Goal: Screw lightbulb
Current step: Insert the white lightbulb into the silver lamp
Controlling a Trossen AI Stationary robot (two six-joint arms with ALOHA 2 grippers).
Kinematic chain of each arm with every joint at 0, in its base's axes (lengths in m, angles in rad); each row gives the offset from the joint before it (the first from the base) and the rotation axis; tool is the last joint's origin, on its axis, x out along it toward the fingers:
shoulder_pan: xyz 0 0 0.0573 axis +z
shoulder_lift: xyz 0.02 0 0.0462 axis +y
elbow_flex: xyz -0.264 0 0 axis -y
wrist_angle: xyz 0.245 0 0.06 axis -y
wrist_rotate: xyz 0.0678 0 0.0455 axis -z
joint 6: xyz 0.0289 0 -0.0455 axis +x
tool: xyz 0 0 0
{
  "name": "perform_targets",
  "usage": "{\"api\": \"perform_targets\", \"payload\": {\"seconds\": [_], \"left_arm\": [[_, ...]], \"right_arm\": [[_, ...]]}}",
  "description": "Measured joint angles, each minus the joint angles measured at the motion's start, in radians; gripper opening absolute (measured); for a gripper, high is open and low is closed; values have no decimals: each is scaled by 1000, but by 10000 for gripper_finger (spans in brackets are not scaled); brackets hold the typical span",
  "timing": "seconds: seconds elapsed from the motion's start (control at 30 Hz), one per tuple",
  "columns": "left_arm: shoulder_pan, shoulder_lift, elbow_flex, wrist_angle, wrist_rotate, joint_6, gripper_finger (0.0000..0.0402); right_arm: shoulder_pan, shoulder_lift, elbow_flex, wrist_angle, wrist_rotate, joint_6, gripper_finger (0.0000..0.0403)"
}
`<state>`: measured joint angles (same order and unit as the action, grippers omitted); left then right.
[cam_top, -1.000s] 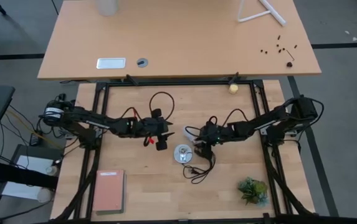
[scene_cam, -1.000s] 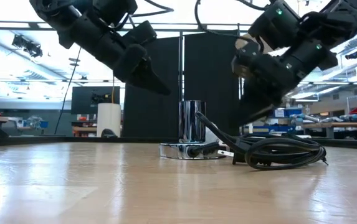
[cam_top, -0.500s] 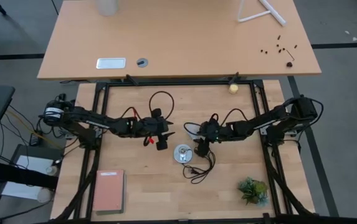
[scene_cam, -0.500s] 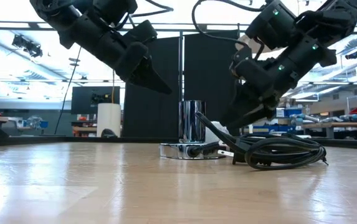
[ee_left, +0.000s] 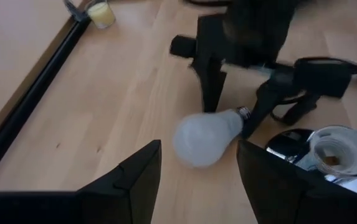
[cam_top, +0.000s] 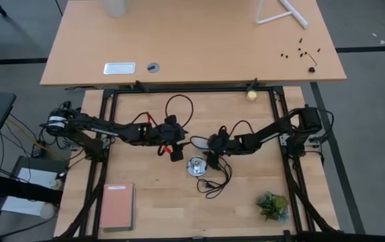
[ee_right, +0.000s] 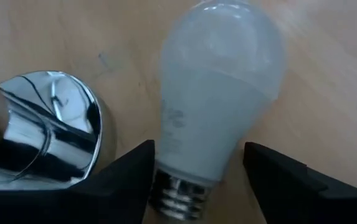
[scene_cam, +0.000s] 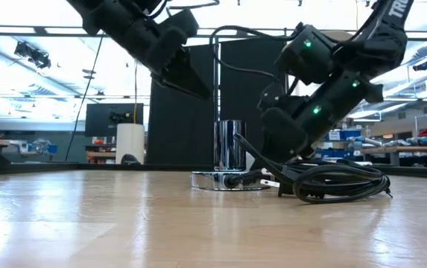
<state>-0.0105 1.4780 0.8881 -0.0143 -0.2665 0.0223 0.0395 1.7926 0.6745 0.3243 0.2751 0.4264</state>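
Fingers (ee_right: 128, 177) astride lightbulb (ee_right: 212, 93), base cropped

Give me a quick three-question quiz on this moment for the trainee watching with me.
1. True or false: the lightbulb is already screwed into the socket.
2. Which tool has its fingers on either side of the lightbulb's threaded end?
3. The left tool is: A) open and empty, B) shut on the lightbulb, C) shut on the cord.

Key: 1 false, it lies beside the socket; 2 the right tool; 3 A.
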Motion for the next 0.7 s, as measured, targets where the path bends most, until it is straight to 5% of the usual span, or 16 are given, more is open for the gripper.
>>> {"api": "perform_targets", "payload": {"seconds": [0.27, 0.7], "left_arm": [[-10, 0, 4, -42, 17, 0, 214], [-31, 0, 3, -66, 0, 63, 214]], "right_arm": [[-2, -12, 13, -38, -11, -71, 206], [-33, -105, 11, -168, -169, -178, 110]]}}
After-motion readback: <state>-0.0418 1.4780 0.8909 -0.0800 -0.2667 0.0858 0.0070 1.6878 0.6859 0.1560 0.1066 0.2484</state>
